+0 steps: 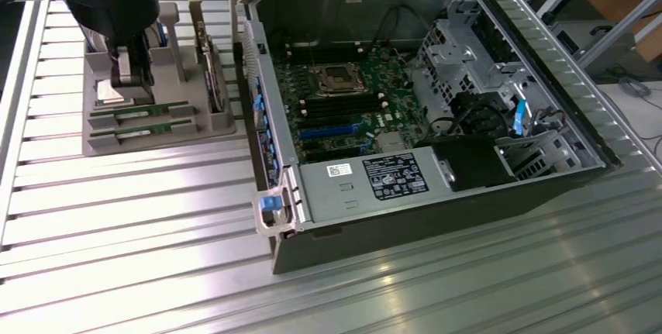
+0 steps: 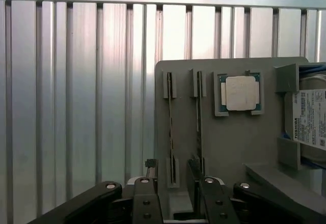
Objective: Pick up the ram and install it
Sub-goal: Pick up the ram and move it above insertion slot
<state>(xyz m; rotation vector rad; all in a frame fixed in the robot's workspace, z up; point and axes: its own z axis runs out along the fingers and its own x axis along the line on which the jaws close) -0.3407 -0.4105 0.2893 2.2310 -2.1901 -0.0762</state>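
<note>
- On the grey holder (image 1: 155, 142) at the exterior view's left, the ram (image 2: 169, 122) stands on edge in a narrow slot. A second stick (image 2: 199, 112) stands just beside it in its own slot. Standing upright likely leaves both flat faces free to be pinched.
- The gripper (image 2: 172, 170) hangs over that holder with its fingers (image 2: 146, 203) spread, one on each side of the ram. So far as can be seen they do not touch it, and nothing is pinched.
- The second stick lies just outside one finger, so the spread seems set to take one stick alone.
- The computer case (image 1: 414, 229) lies open on its side on the ribbed surface (image 1: 124, 225), well apart from the gripper. Its motherboard (image 1: 352, 109) faces up, which would let a stick go in from above.
- The wrist view shows the sticks edge-on and how the fingers line up with them. It also shows a CPU chip (image 2: 241, 92) and a hard drive (image 2: 310, 117) in the same holder.
- The exterior view gives the case, the motherboard and the arm's place over the holder, but there the arm hides the gap between the fingers.
</note>
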